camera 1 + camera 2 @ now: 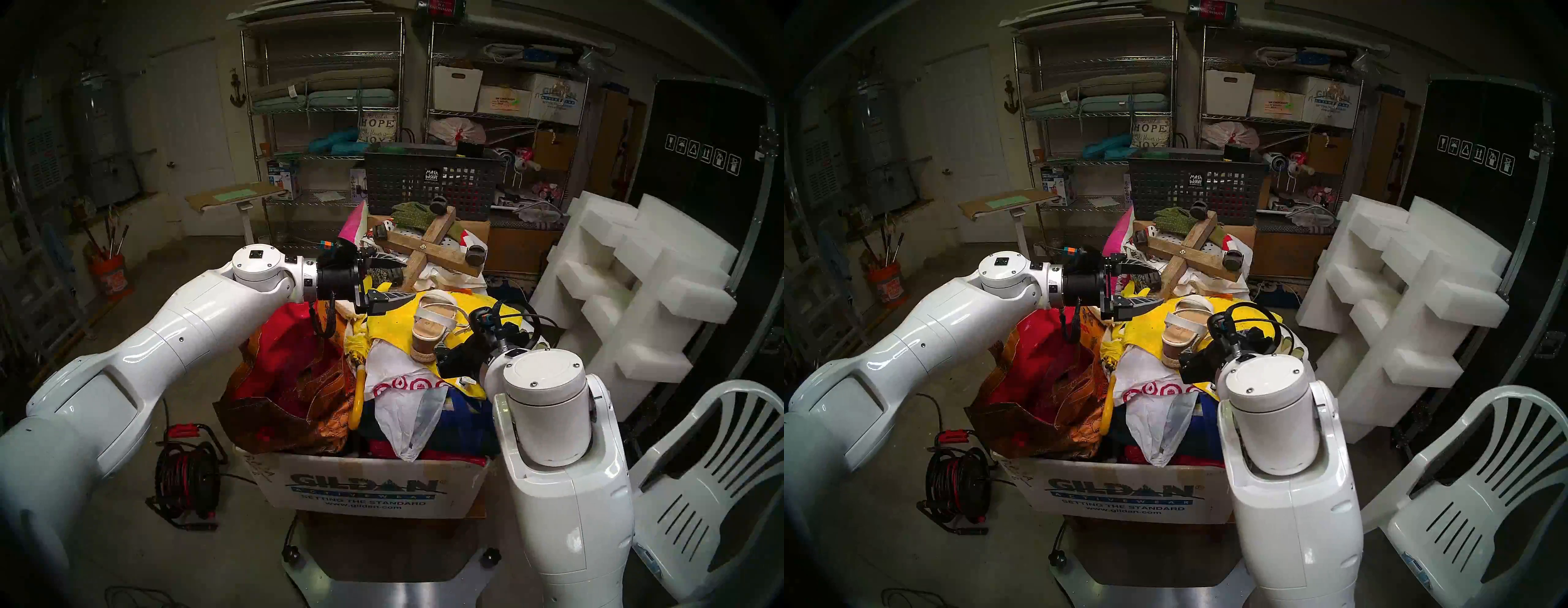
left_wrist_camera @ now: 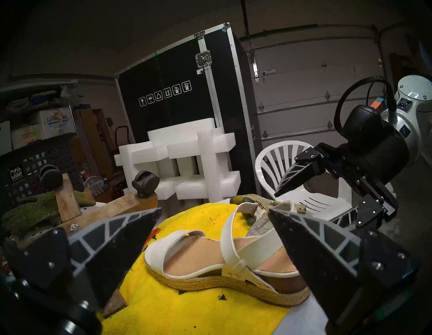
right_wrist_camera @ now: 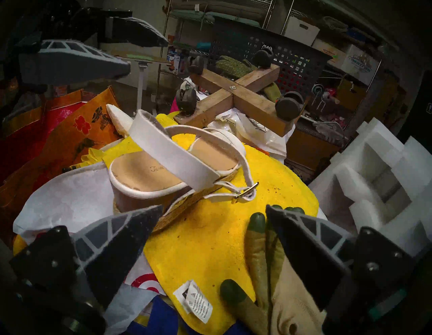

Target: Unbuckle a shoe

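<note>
Two pincers showing, both spread fully apart and clamping nothing. Reaching in level from the view's left with the left gripper (image 1: pixel 403 282), its lower finger hanging over the far edge of the yellow towel (image 1: pixel 384 325), close beside the toe end of the shoe (image 1: pixel 432 327) and touching neither. Aiming the right gripper (image 3: pixel 214 207) forward and slightly downward at the heel end, hovering over the towel and just above a green-tipped work glove (image 3: pixel 257 245).

Finding the shoe sitting on its sole on the towel, atop the heap of bags and cloth filling the cardboard box (image 1: pixel 360 488), between the two grippers, toe pointing toward a wooden cross with casters (image 1: pixel 432 246). Seeing the thin ankle strap threaded through the metal buckle (image 3: pixel 245 193), lying on the towel at the shoe's right side, near the right gripper's right finger.

Losing most of the right gripper behind its own wrist in both head views. Losing the heel in the left wrist view behind that gripper's right-hand finger. Covering a bit of the jute sole in the right wrist view with the left-hand finger; not being able to tell whether touching there or merely in front. Failing to read the blurred lettering on the insole.
</note>
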Available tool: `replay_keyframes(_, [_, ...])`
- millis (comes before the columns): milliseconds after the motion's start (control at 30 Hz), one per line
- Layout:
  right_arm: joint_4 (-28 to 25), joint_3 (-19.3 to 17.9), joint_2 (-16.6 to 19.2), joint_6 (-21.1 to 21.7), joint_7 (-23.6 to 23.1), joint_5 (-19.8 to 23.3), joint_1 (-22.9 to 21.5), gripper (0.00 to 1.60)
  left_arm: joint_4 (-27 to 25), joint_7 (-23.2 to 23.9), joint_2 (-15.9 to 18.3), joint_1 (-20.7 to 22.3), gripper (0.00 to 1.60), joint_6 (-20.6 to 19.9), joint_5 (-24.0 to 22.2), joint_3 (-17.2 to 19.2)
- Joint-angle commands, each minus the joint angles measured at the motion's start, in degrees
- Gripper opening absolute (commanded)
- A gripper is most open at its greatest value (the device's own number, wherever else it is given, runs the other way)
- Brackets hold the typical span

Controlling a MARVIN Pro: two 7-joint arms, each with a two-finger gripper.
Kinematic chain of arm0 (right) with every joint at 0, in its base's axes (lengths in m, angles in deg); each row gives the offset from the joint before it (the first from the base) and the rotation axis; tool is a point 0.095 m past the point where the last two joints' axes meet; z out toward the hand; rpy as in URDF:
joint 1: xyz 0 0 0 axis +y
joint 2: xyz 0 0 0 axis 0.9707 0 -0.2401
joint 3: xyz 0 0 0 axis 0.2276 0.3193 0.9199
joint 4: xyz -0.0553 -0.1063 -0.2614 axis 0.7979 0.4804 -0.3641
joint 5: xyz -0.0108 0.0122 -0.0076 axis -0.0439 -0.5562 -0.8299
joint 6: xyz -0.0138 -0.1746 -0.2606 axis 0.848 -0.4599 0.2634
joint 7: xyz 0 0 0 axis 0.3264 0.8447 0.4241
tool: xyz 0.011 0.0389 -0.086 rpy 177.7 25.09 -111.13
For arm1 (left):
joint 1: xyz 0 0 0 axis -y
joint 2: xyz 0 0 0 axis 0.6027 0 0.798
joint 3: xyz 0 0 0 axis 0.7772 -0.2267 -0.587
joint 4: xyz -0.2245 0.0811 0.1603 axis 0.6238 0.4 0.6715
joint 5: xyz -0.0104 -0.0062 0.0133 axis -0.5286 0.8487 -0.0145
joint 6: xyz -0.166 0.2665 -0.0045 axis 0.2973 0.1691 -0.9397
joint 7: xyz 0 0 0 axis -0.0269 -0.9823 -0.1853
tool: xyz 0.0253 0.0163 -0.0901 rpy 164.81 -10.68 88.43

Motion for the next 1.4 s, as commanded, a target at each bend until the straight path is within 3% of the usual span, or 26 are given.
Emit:
replay_keyframes(0, [-2.19, 0.10, -0.09, -0.26, 1.07, -0.09, -0.67, 1.60, 1.81, 2.31, -3.73, 5.04, 1.60, -0.55, 0.71, -0.09])
replay_keyframes(400, [-9.05, -1.85, 0.84, 0.02, 0.25, 0.88, 2.73, 1.60, 5.25, 5.97, -7.67, 9.55, 1.60, -4.55, 4.24, -2.23])
replay_keyframes(900, [-13.01, -4.21, 0.65, 0.02, -0.32, 1.96, 5.10, 1.60, 10.53, 4.57, -14.91, 14.26, 1.60, -5.07, 10.78, -5.39])
replay_keyframes(1200, [-13.28, -4.94, 0.43, 0.02, -1.16, 2.42, 5.82, 1.60, 10.34, 3.77, -16.12, 15.74, 1.60, -4.76, 15.86, -8.65])
replay_keyframes(1367, [-13.28, -5.61, 0.33, 0.02, -1.63, 2.72, 6.31, 1.60, 8.25, 2.97, -15.00, 15.48, 1.60, -5.15, 17.60, -9.69])
